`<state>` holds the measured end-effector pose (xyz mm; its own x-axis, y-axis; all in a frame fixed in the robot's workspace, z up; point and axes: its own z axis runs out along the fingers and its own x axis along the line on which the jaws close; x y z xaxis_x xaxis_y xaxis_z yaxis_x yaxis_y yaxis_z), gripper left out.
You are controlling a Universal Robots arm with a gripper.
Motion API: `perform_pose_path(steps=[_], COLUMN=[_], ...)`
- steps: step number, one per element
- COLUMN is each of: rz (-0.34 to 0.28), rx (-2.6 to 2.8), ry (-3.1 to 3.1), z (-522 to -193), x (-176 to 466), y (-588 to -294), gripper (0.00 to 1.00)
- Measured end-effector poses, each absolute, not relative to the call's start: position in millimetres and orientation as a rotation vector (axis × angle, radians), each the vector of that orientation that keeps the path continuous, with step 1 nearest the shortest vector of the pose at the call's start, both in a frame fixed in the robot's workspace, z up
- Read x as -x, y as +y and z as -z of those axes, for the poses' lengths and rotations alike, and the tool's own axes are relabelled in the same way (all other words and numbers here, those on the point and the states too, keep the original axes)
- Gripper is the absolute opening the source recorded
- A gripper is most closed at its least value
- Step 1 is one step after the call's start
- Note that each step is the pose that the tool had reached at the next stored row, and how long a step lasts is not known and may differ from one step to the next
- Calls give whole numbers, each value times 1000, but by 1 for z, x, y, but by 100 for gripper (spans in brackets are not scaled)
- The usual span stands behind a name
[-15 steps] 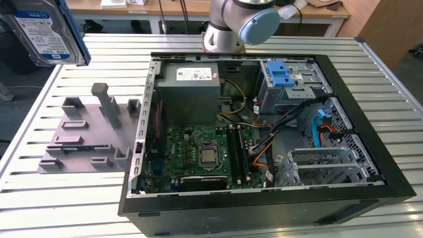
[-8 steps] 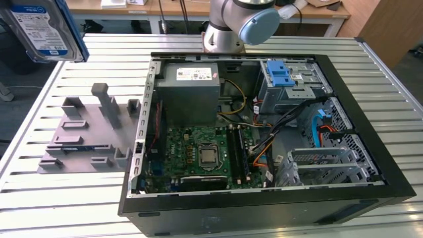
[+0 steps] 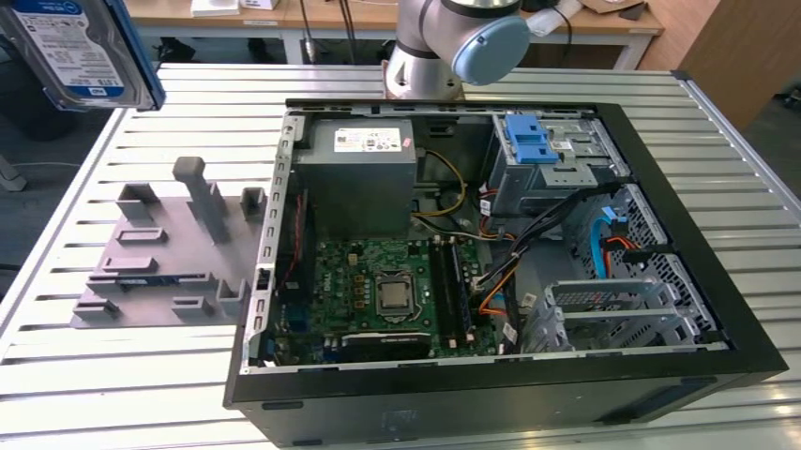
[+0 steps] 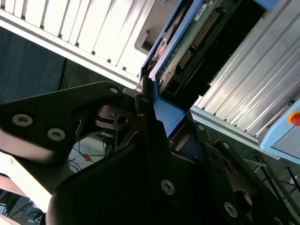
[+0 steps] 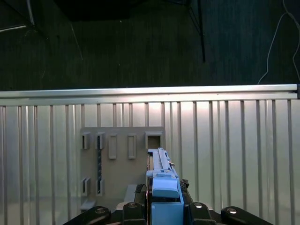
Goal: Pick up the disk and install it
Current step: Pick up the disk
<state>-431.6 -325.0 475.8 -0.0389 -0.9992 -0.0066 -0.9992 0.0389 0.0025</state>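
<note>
Exterior view: the disk (image 3: 78,47) is seen aloft, label showing, at ten o'clock from the open case (image 3: 501,253). Second wrist view: its blue frame is clamped by the hand (image 4: 164,110). First wrist view: a grey fixture (image 5: 122,159) is shown below it.

Open black computer case (image 3: 476,398) lies on its side on a slatted aluminium worktop (image 3: 126,375), interior facing up, towards the exterior view's right. Just beside it, on the exterior view's left, a grey fixture plate (image 3: 163,272) with upright posts and slotted holders rests flat on the slats. The robot arm's base (image 3: 419,75) rises at the far edge, behind the case. In the first wrist view the plate (image 5: 122,164) sits near the worktop's railed edge (image 5: 150,92).
</note>
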Motion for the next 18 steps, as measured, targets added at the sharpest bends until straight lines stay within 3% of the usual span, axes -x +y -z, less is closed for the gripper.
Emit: perform_pose_path(steps=[18], rz=[-10], rx=[2176], ry=[2262], z=[-482], x=[422], y=[-325], gripper=[36])
